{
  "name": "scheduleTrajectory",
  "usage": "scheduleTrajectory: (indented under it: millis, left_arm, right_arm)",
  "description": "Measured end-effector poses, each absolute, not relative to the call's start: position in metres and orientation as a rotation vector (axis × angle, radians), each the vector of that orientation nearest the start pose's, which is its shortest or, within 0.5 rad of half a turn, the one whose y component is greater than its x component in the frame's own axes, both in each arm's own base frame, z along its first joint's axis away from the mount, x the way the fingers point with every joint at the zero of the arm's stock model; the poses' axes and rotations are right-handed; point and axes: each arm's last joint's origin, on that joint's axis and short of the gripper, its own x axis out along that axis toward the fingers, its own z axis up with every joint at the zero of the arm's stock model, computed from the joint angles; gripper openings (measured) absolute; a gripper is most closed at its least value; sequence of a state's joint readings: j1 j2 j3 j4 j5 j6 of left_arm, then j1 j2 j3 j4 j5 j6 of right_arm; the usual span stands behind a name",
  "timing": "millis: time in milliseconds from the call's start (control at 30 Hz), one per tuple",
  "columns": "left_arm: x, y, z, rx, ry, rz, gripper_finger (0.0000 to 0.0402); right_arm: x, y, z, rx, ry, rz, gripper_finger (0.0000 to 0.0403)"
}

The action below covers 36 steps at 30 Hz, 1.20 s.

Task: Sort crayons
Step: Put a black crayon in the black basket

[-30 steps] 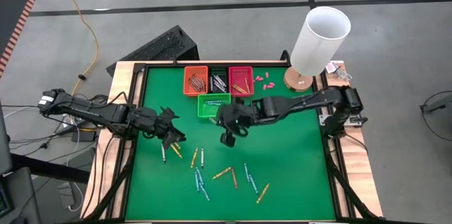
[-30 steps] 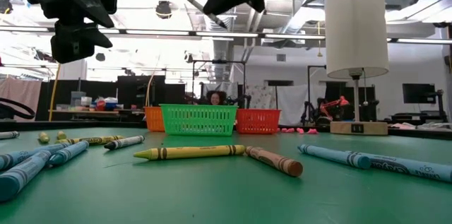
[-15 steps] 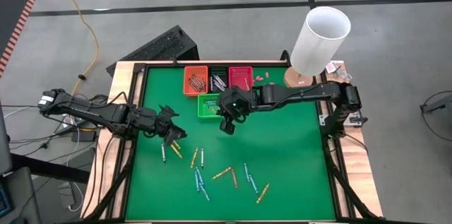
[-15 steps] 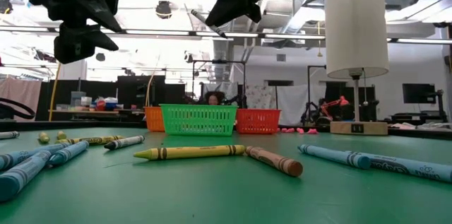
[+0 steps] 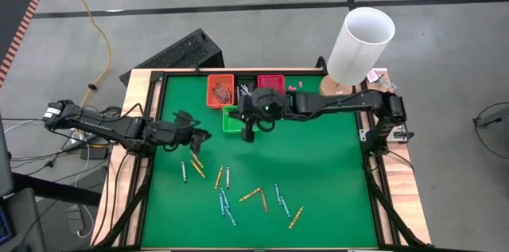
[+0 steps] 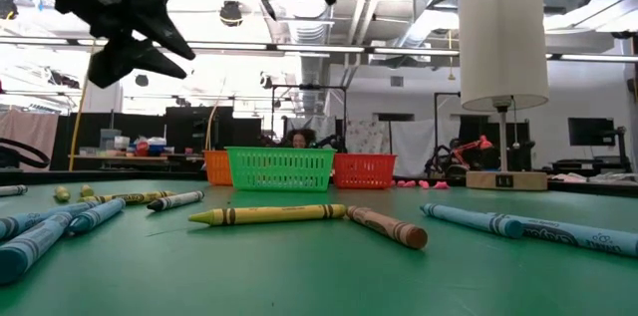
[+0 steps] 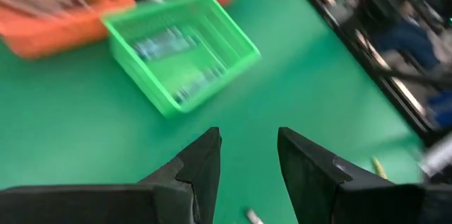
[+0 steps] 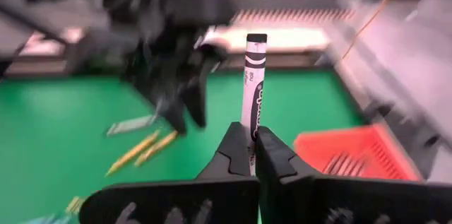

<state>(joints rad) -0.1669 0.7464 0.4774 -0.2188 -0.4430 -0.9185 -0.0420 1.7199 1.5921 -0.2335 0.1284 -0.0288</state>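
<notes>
Several crayons (image 5: 231, 187) in orange-yellow and blue-teal lie scattered on the green table; they also show in the low view (image 6: 267, 215). Four small baskets stand at the far side: orange (image 5: 220, 90), dark (image 5: 246, 90), red (image 5: 271, 85) and, in front, green (image 5: 237, 120). My right gripper (image 5: 247, 130) is over the green basket's right part, shut on a grey crayon (image 8: 253, 75). My left gripper (image 5: 197, 135) hangs open and empty left of the green basket (image 7: 183, 54), above the table. My right gripper pinches the grey crayon between its two fingers at the crayon's one end (image 8: 253, 126). The crayon runs on in line with the fingers and sticks out past their tips, dark tip outward. It is lifted clear of table and baskets.
A lamp with a tall white shade (image 5: 362, 41) on a wooden base stands at the far right corner. A few pink bits (image 5: 296, 87) lie right of the red basket. A raised frame runs round the table (image 5: 370, 164). Bare green surface lies at the right.
My right gripper has carried the grey crayon toward the far edge and a little left, from mid-table to over the green basket. My left gripper has gone a little toward the far edge and tipped up somewhat, still slanting down.
</notes>
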Motion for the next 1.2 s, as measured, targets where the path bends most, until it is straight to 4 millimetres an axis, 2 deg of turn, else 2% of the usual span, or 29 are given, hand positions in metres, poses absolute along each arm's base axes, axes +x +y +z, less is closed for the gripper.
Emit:
scheduleTrajectory:
  millis: [200, 433, 533, 733, 900, 1100, 1200]
  left_arm:
    - [0.160, -0.011, 0.232, -0.654, 0.246, 0.575, 0.0131]
    - [0.160, -0.010, 0.233, -0.517, 0.274, 0.571, 0.0131]
    - [0.159, -0.009, 0.233, -0.497, 0.263, 0.598, 0.0131]
    - [0.159, -0.003, 0.233, -0.432, 0.266, 0.640, 0.0131]
    - [0.159, 0.004, 0.233, -0.420, 0.265, 0.681, 0.0131]
    - [0.159, 0.010, 0.233, -0.422, 0.262, 0.719, 0.0131]
    - [0.159, 0.012, 0.233, -0.432, 0.268, 0.713, 0.0131]
  right_arm:
    - [0.401, -0.052, 0.368, -0.061, 0.256, -0.243, 0.0002]
    - [0.389, -0.110, 0.364, -0.057, 0.286, -0.390, 0.0002]
    - [0.387, -0.140, 0.355, -0.036, 0.300, -0.457, 0.0002]
    - [0.390, -0.190, 0.318, 0.025, 0.370, -0.507, 0.0002]
    - [0.392, -0.213, 0.294, 0.113, 0.397, -0.463, 0.0002]
    - [0.383, -0.234, 0.286, 0.216, 0.401, -0.500, 0.0002]
    - [0.381, -0.238, 0.286, 0.253, 0.393, -0.490, 0.0002]
